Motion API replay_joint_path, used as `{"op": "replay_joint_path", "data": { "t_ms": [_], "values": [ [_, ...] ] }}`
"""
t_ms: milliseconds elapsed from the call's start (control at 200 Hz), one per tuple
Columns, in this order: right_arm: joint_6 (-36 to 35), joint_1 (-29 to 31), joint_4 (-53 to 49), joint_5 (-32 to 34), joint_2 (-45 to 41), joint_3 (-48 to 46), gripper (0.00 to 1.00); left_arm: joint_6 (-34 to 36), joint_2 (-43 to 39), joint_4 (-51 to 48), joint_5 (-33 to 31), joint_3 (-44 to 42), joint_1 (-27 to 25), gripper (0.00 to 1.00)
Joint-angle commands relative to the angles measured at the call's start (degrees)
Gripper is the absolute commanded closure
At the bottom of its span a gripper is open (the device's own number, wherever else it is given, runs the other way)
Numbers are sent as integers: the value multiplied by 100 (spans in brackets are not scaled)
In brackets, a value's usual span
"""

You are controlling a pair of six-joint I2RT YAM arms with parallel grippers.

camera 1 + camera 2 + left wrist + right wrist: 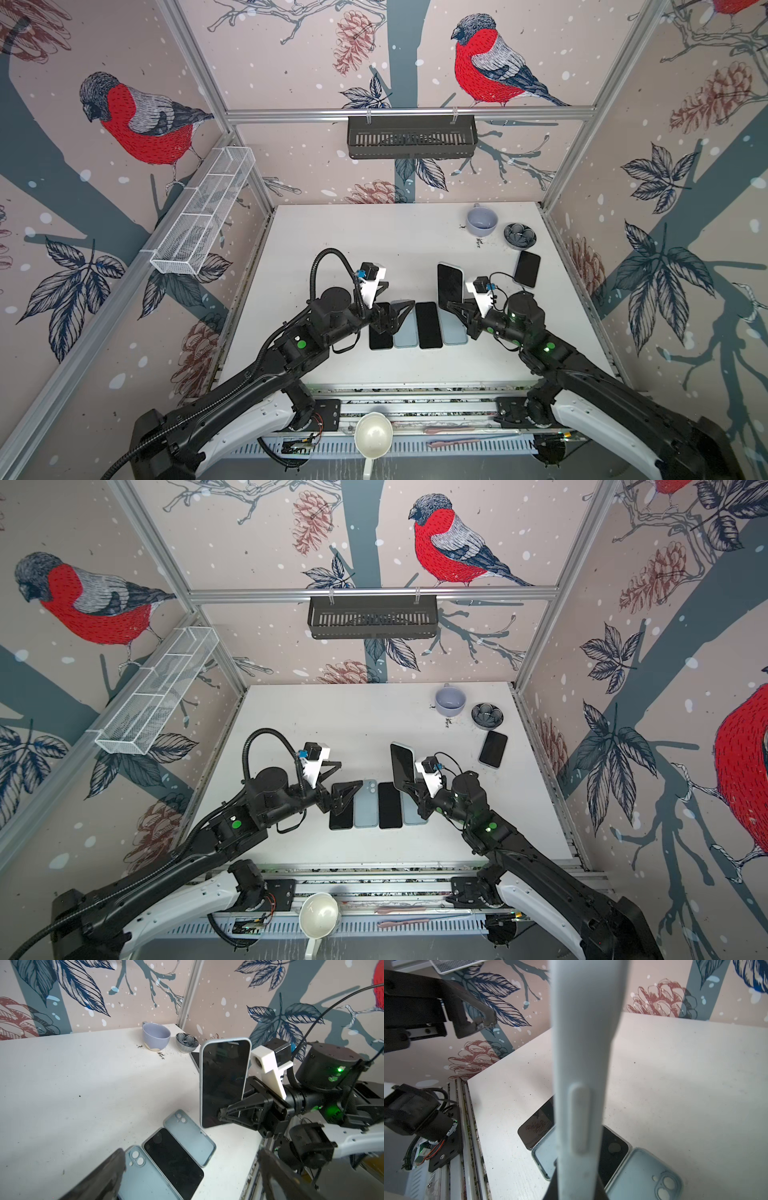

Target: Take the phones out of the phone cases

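A lilac mug (481,220) stands just beside a small patterned bowl (519,235) in the bench's (353,232) far right corner.

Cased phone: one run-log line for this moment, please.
right gripper: shut on cased phone, upright | left gripper: open, empty

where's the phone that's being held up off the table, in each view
Top view: cased phone, upright, just right of centre.
Top view: it sits almost at centre, upright.
Left wrist: it shows screen-on, facing the camera.
Right wrist: it shows edge-on and close, as a pale blurred strip.
Shared landmark: black phone lying flat nearby.
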Motion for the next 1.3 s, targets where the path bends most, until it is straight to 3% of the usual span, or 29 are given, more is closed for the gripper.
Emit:
{"op": "replay_joint_path", "data": {
  "t_ms": [0, 195, 330, 450, 520, 625, 815, 941, 1221, 1296],
  "values": [
    [-368, 31, 1178, -229, -297, -188, 100, 267, -140, 234, 642, -95, 0, 2],
    [-709, 153, 1134, -589, -230, -90, 100, 737, 467, -106, 1136, 473, 0, 3],
    [-841, 162, 1250, -975, -67, -47, 100, 1470, 1015, -840, 1592, 1170, -4, 3],
    [-1023, 190, 1204, -1312, 146, 28, 100, 2028, 1076, -1018, 1845, 1300, 9, 3],
    [-1037, 188, 1318, -1465, 262, -12, 100, 2108, 993, -1007, 1982, 1232, 75, 3],
    [-1133, 233, 1499, -1606, 432, -78, 100, 2036, 812, -841, 2771, 1142, 373, 4],
    [-1480, 333, 1721, -2030, 876, -36, 100, 1969, 818, -661, 3111, 1001, 519, 6],
    [-1908, 483, 1538, -2162, 1216, 95, 100, 2062, 1169, -908, 3242, 1159, 525, 11],
    [-2220, 448, 1749, -2337, 1674, 55, 100, 2076, 1153, -936, 3407, 1172, 596, 45],
    [-2227, 417, 1783, -2433, 1773, 75, 100, 2054, 1134, -899, 3403, 1140, 594, 48]
  ]
}}
